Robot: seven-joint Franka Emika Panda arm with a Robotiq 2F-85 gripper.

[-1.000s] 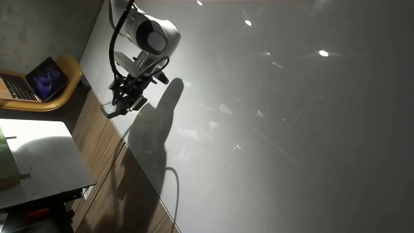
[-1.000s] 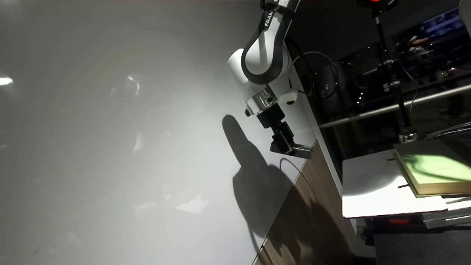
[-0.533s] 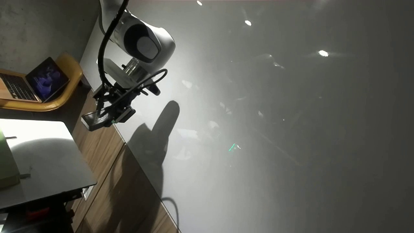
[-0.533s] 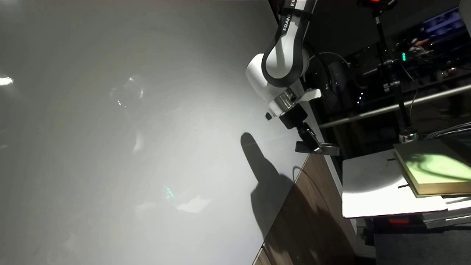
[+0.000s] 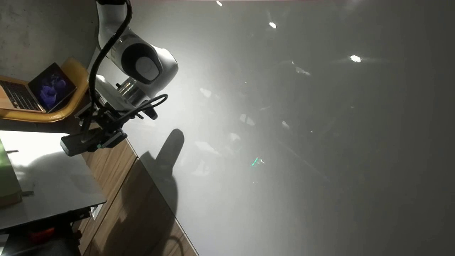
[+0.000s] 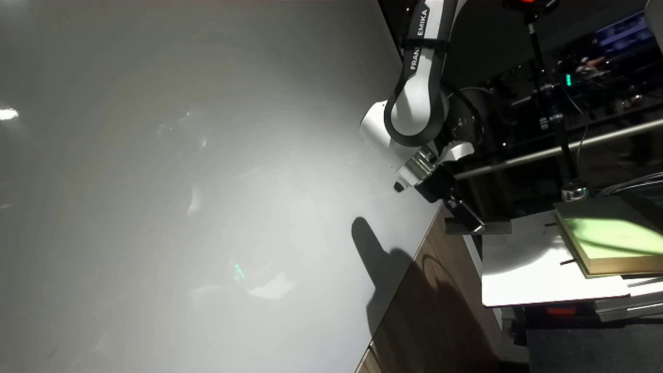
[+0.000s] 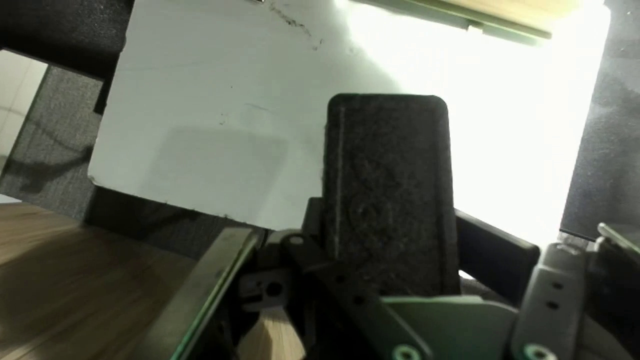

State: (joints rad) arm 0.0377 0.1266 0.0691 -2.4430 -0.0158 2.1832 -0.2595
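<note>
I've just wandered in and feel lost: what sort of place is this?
Probably a lab, or an office used as one: there is a robot arm, a laptop open on a chair, and a big glossy whiteboard-like surface.

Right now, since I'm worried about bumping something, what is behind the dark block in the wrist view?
A white panel shows left of, above and right of the dark block, glaring on the right. What lies directly behind the block is covered.
</note>
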